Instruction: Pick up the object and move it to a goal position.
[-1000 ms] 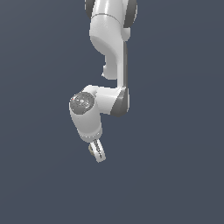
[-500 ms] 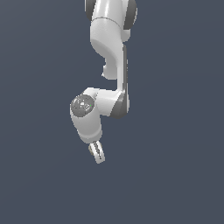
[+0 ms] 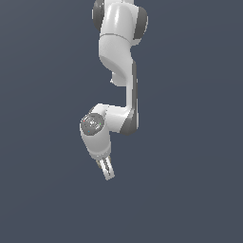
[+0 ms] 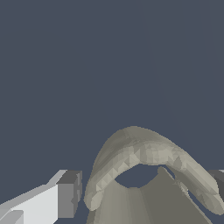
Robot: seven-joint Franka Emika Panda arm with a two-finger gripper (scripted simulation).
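Note:
In the wrist view the object [image 4: 140, 148], a tan-grey ring with a dark hollow centre, fills the space between my gripper's two fingers. One grey-padded white finger [image 4: 65, 199] sits against one side of the ring, and the other finger [image 4: 218, 179] shows at the picture's edge on the other side. My gripper [image 4: 146, 192] is shut on the ring. In the exterior view the gripper [image 3: 108, 172] hangs from the bent white arm, pointing down and slightly to the exterior view's right, fingers close together. The ring is too small to make out there.
A plain dark blue-grey background surrounds the arm in both views. The white arm [image 3: 121, 61] comes down from the top of the exterior view. No other object or edge shows.
The wrist and gripper have shifted slightly down and toward the exterior view's right. The fingers stay close together.

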